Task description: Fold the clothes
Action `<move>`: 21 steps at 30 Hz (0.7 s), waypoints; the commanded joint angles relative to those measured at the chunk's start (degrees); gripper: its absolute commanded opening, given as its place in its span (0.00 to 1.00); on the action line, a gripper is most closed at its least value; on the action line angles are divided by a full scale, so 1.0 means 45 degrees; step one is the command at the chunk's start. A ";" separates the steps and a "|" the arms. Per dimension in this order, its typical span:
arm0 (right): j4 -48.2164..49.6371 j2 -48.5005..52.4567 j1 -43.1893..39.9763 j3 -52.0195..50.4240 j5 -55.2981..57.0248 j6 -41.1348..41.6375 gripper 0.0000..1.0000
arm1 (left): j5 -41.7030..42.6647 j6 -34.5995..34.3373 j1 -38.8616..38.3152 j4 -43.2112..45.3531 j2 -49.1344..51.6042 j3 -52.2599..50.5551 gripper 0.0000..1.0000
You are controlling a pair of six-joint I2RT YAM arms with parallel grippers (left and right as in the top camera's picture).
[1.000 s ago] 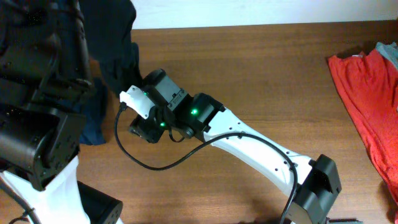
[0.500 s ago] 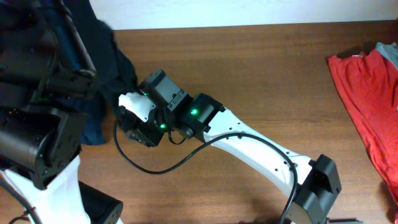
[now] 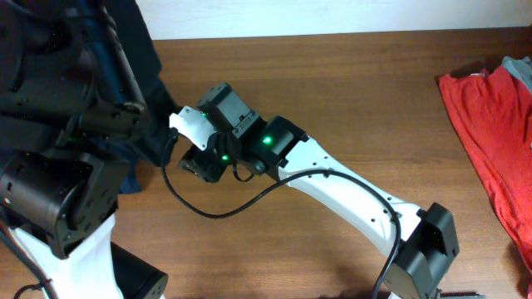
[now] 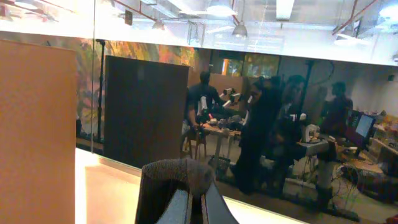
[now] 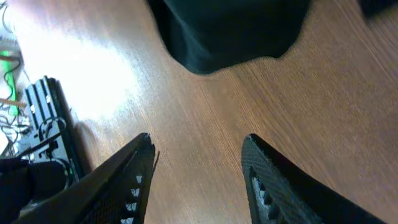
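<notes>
My left gripper (image 4: 194,198) pinches the black T-shirt (image 5: 230,31) high so it hangs; my right gripper (image 5: 199,140) stands spread near its edge.

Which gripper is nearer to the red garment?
Right. The right gripper hovers left of centre, far from the red garment; the left gripper, raised with the black T-shirt, is even farther left.

The shirt (image 5: 230,31) is black, the desk (image 3: 374,91) brown with wood grain, the far garment (image 3: 490,133) red, the right arm (image 3: 357,203) white and black.
</notes>
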 commanded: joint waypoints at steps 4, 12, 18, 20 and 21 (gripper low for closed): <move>0.0185 -0.0034 -0.0141 0.0015 -0.0636 -0.0709 0.49 | 0.0170 0.0257 -0.0063 0.0107 -0.0019 -0.0005 0.00; 0.0238 -0.0034 -0.0568 0.0015 -0.0466 -0.0855 0.52 | 0.0204 0.0301 -0.0063 0.0107 -0.0019 0.0000 0.01; 0.0185 -0.0034 -0.1171 0.0015 -0.0520 -0.0845 0.53 | 0.0403 0.0301 -0.0063 0.0073 -0.0019 -0.0005 0.01; 0.0287 -0.0034 -0.1234 0.0015 -0.0981 -0.0850 0.53 | 0.0544 0.0301 -0.0063 0.0078 -0.0019 -0.0005 0.01; 0.0335 -0.0034 -0.1234 0.0015 -0.0967 -0.0850 0.54 | 0.0597 0.0301 -0.0063 0.0068 -0.0019 -0.0005 0.01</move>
